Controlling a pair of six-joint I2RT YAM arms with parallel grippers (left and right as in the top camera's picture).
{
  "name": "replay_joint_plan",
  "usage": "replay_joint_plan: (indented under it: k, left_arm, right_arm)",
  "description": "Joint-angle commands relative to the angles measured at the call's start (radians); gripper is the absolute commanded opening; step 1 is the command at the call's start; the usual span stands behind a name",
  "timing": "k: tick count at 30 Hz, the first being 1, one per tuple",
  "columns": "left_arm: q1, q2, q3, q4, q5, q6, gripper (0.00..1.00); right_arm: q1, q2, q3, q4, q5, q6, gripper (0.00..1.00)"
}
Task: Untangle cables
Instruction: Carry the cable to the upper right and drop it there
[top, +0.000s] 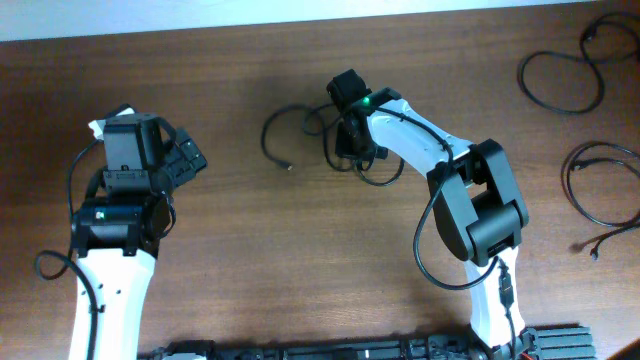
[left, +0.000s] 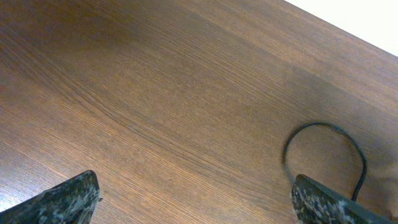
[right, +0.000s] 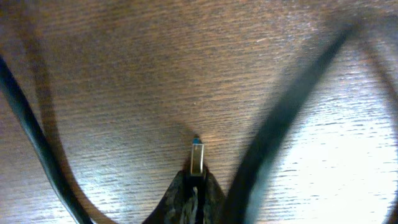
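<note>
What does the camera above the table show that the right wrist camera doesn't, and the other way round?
Only overhead: both arms, the open left gripper, and two separate cables near the table's right edge. Only the right wrist: the right gripper pinching a small metal plug, close up. Both: the wooden table and black cable loops around that gripper.

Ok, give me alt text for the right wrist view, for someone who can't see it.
The right gripper is shut on a small metal plug with a blue tip, with the wooden table behind it. A sharp black cable curves past on the left, a blurred cable on the right.
</note>
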Motion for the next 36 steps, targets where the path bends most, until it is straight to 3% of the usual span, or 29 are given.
replay_joint_plan:
  k: [1, 5, 7, 12, 16, 19, 22, 27, 28, 29, 31, 34, 36]
  left_arm:
    - [0.003, -0.011, 0.005, -0.002, -0.014, -0.013, 0.99]
    - [0.003, -0.011, 0.005, -0.002, -0.014, -0.012, 0.99]
    - [0.003, -0.011, 0.005, -0.002, -0.014, -0.012, 0.99]
    - [0.004, -0.011, 0.005, -0.002, -0.014, -0.013, 0.99]
    - [0.003, -0.011, 0.005, -0.002, -0.014, -0.012, 0.99]
    - [0.003, -0.011, 0.005, -0.002, -0.014, -0.012, 0.99]
    - [0.003, -0.011, 0.005, -0.002, -0.014, -0.013, 0.99]
    - [0.003, -0.011, 0.005, -0.002, -0.014, -0.013, 0.99]
    - [0.003, -0.011, 0.005, -0.002, -0.014, -0.013, 0.99]
    - [0.004, -0.011, 0.005, -0.002, -0.014, -0.012, 0.99]
    - [0.003, -0.011, 0.005, -0.002, -0.014, -0.012, 0.99]
    - [0.003, -0.011, 0.005, -0.002, -0.014, -0.012, 0.99]
    - [0.003, -0.011, 0.005, -0.002, -0.014, -0.013, 0.99]
  right_arm:
    - [-0.006, 0.019, 0.013, -0.012, 0.029, -0.108, 0.04]
    - [-0.185, -0.065, 0.249, -0.181, 0.029, -0.318, 0.04]
    - [-0.298, -0.068, 0.392, -0.195, 0.029, -0.528, 0.04]
    - [-0.514, -0.068, 0.693, -0.080, 0.030, -0.803, 0.04]
    - [-0.558, -0.063, 0.747, 0.027, 0.029, -1.005, 0.04]
    - [-0.547, -0.028, 0.741, -0.032, 0.000, -1.032, 0.04]
    - [-0.539, 0.048, 0.740, -0.152, -0.214, -1.031, 0.04]
    - [-0.538, 0.224, 0.740, -0.225, -0.324, -0.955, 0.04]
    - [-0.539, 0.240, 0.739, -0.225, -0.324, -0.952, 0.11]
    - [-0.539, 0.249, 0.739, -0.225, -0.326, -0.952, 0.52]
    - [-0.539, 0.245, 0.740, -0.227, -0.332, -0.924, 0.84]
    - [-0.539, 0.199, 0.773, -0.295, -0.402, -0.847, 0.97]
    - [-0.539, 0.135, 0.835, -0.431, -0.462, -0.847, 1.00]
